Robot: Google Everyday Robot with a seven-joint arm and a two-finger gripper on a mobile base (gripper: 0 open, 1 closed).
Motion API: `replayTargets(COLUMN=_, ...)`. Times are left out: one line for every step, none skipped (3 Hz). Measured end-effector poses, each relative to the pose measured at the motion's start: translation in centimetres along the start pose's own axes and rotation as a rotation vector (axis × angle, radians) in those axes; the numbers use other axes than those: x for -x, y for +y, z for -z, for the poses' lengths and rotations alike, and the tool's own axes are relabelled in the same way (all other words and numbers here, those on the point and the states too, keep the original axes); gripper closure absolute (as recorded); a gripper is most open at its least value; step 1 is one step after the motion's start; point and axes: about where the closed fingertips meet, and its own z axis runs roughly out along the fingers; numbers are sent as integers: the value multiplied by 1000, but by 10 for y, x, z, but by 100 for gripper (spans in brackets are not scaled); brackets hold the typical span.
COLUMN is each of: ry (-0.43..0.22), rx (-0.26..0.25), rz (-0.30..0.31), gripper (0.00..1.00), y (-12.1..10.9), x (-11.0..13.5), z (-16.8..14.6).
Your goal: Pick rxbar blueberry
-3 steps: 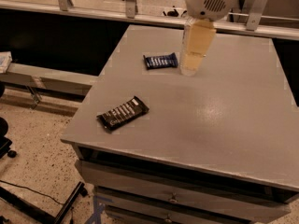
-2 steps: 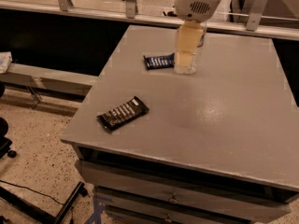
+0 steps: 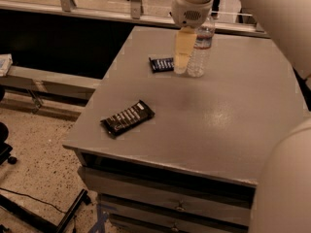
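Note:
The rxbar blueberry [image 3: 162, 64] is a short, flat, dark navy bar with white lettering, lying on the far part of the grey table [image 3: 228, 115]. My gripper [image 3: 181, 68] hangs down from the white wrist at the top. Its tip is well above the table near the right end of the bar, not touching it. The gripper covers the bar's right end. Nothing shows as held.
A clear water bottle [image 3: 200, 50] stands right behind and to the right of the gripper. A longer black bar with white text [image 3: 127, 118] lies near the table's front left edge. My white arm fills the right side. Drawers sit below the tabletop.
The gripper has moved left and down, closer to the blue bar's right end. The water bottle now shows beside it. The bars have not moved.

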Motion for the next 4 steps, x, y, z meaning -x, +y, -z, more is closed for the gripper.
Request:
replayTargets(ry=24, rx=19, rz=-22, gripper=0, y=-18, x=-6, z=-28)
replayTargets(ry=41, rx=35, rz=-35, gripper=0, y=-28, x=-10, z=-50)
replayTargets(ry=52, rx=50, rz=-42, gripper=0, y=-32, x=-10, z=-65)
replayTargets(ry=76, rx=49, rz=-64, gripper=0, y=-33, x=-10, z=-77)
